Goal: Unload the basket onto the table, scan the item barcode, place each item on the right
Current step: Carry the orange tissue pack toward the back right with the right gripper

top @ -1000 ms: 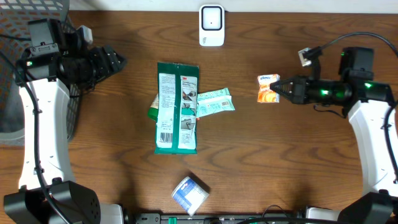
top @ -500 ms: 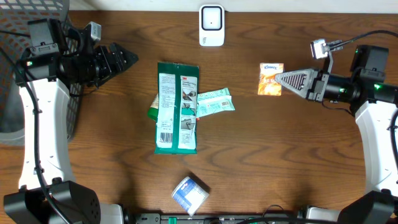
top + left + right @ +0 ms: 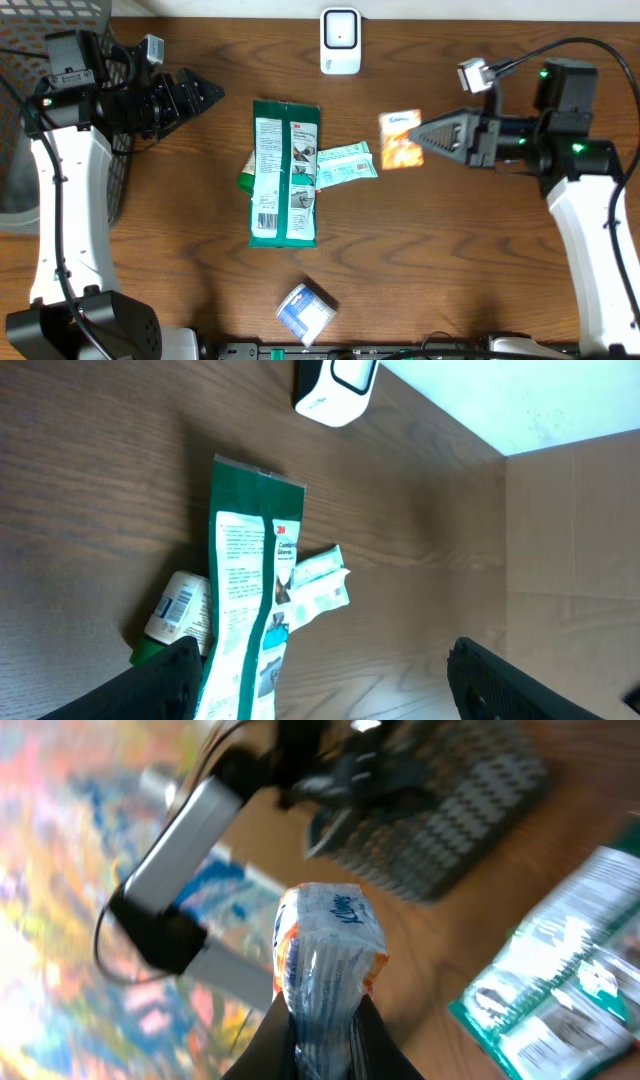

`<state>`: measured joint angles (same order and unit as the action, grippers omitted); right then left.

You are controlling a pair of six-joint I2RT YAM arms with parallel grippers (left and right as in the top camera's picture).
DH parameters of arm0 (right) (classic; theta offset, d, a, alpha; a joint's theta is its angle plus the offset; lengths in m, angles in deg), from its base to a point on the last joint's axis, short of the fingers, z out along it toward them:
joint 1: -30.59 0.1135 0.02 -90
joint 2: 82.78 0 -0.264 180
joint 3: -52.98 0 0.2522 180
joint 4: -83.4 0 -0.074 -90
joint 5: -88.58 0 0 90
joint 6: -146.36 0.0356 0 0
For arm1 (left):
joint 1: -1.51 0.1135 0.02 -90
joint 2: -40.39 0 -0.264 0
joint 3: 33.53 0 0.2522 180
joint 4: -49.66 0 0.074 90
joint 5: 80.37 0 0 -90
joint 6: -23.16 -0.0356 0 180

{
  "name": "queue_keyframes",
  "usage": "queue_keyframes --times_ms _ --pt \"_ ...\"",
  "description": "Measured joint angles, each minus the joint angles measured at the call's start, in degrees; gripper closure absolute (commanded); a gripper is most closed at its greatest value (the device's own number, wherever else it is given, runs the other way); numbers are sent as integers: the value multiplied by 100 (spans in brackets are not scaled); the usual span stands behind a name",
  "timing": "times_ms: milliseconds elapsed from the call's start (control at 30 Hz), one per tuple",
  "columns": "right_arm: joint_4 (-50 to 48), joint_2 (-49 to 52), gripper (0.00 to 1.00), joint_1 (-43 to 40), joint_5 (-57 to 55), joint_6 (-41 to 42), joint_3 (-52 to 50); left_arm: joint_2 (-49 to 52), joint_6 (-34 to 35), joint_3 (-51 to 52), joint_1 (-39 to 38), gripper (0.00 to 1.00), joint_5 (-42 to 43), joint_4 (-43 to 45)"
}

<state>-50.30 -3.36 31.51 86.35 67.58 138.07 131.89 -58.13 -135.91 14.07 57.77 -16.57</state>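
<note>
A small orange-and-white Kleenex tissue pack point(image 3: 399, 140) hangs above the table right of centre, and my right gripper point(image 3: 422, 134) is shut on its right end. In the right wrist view the pack point(image 3: 330, 945) stands up out of the gripper point(image 3: 323, 1025), pinched between both black fingers. The white barcode scanner point(image 3: 340, 41) stands at the far edge, up and left of the pack. My left gripper point(image 3: 208, 95) hovers at the upper left, open and empty, its fingers point(image 3: 150, 685) spread wide over the wood.
A green 3M pack point(image 3: 286, 172) lies mid-table on a teal packet point(image 3: 346, 165) and a green bottle point(image 3: 245, 180). A blue-and-white pack point(image 3: 305, 312) sits near the front edge. A dark mesh basket point(image 3: 22, 120) stands at the far left.
My right gripper has carried the tissue pack leftward, from the right side towards the centre. The left arm has swung slightly right and now holds still.
</note>
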Motion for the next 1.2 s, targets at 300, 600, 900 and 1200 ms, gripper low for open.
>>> queue_keyframes --times_ms 300,600,900,1200 --pt "-315 -802 99 1141 50 -955 -2 0 0 0 0 20 0 0" --pt "-391 -1222 99 1314 81 -1169 0 0 0 0 0 20 0 0" --pt "-393 -1215 99 1172 -166 -887 0 0 0 0 0 20 -162 0" --pt "686 -977 99 935 -3711 490 0 0 -2 0 0 20 -868 0"
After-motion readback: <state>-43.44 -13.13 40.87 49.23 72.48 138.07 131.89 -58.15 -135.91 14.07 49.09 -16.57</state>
